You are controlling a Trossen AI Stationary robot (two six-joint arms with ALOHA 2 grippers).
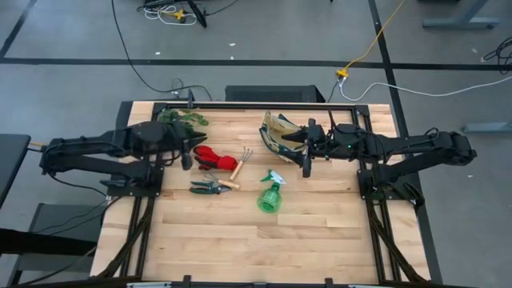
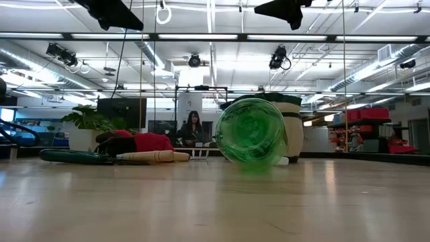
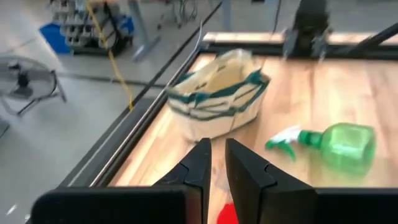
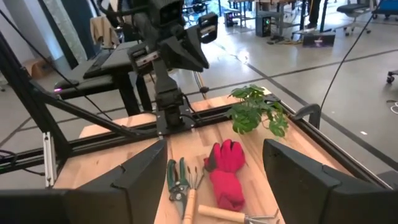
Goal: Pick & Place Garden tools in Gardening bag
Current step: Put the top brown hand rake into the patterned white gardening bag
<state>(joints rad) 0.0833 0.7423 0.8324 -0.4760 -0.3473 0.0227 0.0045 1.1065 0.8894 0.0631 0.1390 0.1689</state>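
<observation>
The red gloves [image 1: 210,156] lie at mid-table, with the wooden-handled hand rake [image 1: 240,163] beside them. The dark-handled pruning shears [image 1: 210,187] lie nearer the front. The green spray bottle [image 1: 270,195] lies on its side. The olive-and-tan bag [image 1: 280,132] stands open at the far right of these; it also shows in the left wrist view [image 3: 217,93]. My left gripper [image 1: 189,157] hangs above the gloves' left end, its fingers [image 3: 202,163] slightly open and empty. My right gripper [image 1: 305,162] is open and empty beside the bag, raised off the table.
A leafy green plant sprig [image 1: 182,118] lies at the far left of the table, also seen in the right wrist view [image 4: 255,111]. Bare wood lies across the near half of the table [image 1: 256,240]. A person [image 2: 193,128] sits in the room beyond.
</observation>
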